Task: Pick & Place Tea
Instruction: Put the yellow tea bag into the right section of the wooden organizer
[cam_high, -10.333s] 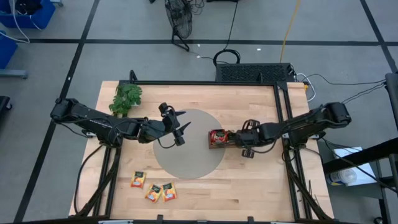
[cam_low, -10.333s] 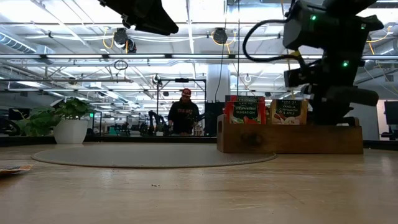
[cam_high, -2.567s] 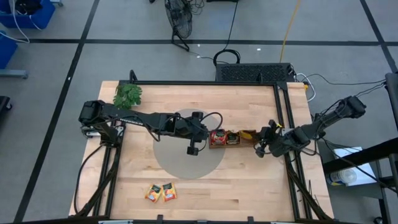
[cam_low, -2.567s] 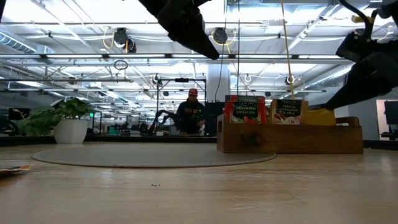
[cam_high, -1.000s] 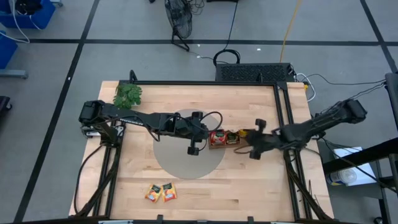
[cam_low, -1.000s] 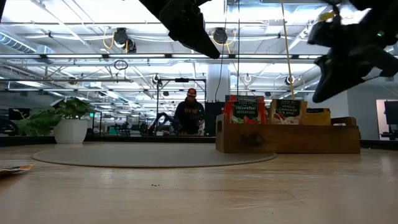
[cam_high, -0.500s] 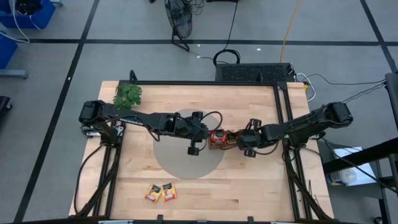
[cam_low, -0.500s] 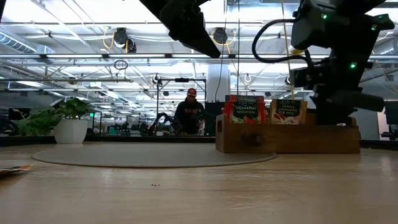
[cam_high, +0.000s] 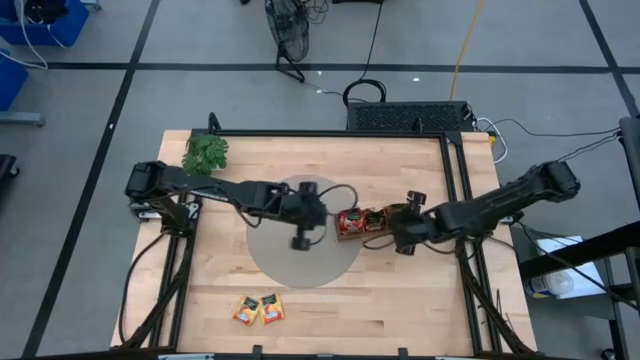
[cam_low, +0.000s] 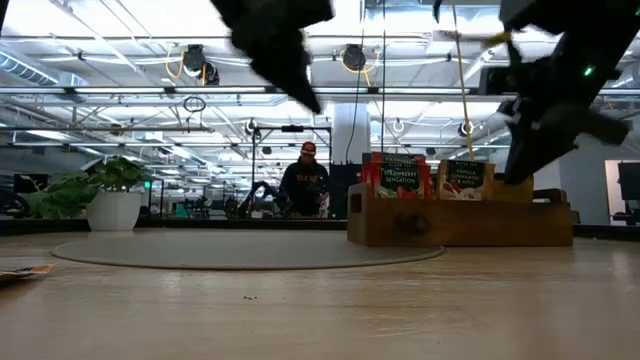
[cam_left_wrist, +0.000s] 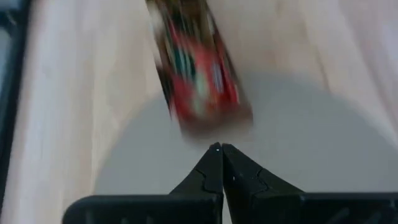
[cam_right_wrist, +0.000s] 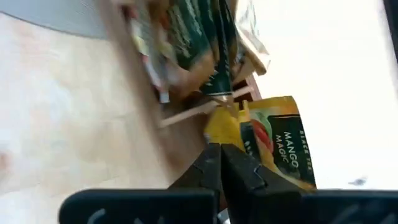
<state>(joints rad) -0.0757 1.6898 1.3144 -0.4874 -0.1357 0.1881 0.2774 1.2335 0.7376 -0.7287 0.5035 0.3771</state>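
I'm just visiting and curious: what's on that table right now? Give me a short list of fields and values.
Tray: wooden tray near the table's middle, holding red, grey-white and yellow tea sachets
Loose sachets: two orange-yellow sachets near the front edge
Mat: round grey mat
Plant: green sprig at the back left
Left gripper: shut, over the mat
Right gripper: shut, at the tray's right end

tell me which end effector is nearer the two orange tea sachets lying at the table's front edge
Left. The left end effector hangs over the round grey mat, up and slightly right of the orange tea sachets. The right end effector is farther right, at the wooden tray.
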